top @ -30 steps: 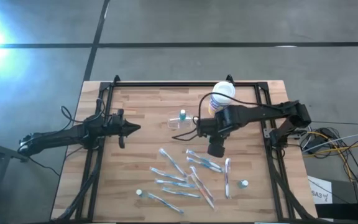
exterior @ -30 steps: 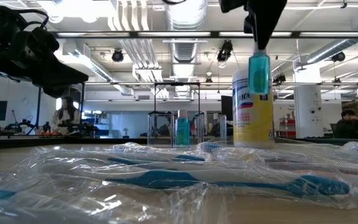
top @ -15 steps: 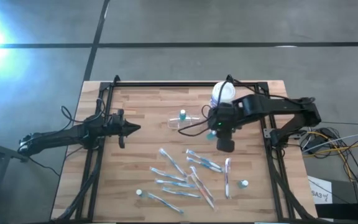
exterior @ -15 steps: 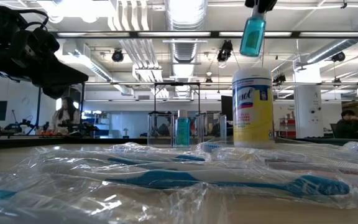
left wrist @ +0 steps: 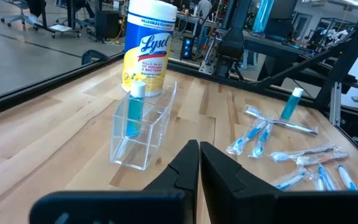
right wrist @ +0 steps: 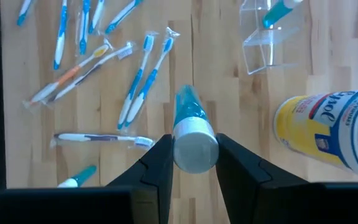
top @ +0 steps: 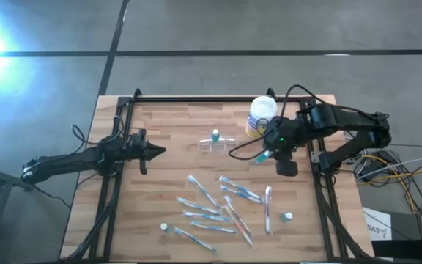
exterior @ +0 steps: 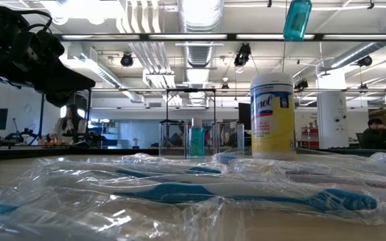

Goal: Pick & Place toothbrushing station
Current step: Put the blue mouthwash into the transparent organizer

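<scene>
A: What changed?

B: The right gripper [right wrist: 192, 163], clamped on a teal tube [top: 261, 156], has swung off toward three o'clock and climbed; a second ago it hung just right of the holder.

A: And the holder [top: 215, 144]?

B: Centre-table, nine o'clock of the canister [top: 261, 115], one tube standing inside. The carried tube is likely headed there, though the arm is moving away first.

A: Left gripper [left wrist: 199, 163]?

B: Shut, empty, parked at nine o'clock.
</scene>
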`<state>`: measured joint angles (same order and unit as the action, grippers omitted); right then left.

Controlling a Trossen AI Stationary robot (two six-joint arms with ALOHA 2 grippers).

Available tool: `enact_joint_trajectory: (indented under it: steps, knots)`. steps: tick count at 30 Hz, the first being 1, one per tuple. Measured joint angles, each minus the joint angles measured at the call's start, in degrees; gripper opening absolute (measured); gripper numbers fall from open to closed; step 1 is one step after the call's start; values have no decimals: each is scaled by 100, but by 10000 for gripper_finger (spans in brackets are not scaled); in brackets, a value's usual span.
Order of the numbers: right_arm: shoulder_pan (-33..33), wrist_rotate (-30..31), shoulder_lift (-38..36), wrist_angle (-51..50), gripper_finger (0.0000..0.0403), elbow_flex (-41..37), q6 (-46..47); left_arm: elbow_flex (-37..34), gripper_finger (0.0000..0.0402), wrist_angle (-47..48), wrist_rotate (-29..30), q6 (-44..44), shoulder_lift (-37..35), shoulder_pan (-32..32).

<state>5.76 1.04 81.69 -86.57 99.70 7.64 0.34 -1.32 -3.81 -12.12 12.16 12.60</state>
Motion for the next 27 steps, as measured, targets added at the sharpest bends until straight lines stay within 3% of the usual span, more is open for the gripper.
enact_joint_trajectory:
  steps: [18,27]
  knots:
    - [-2,51,-589,-17,95,-91,-608,0,19,-9,2,-186,0,0]
    - [-2,52,-1245,-11,95,-635,-655,0,14,-72,-13,-357,-2,0]
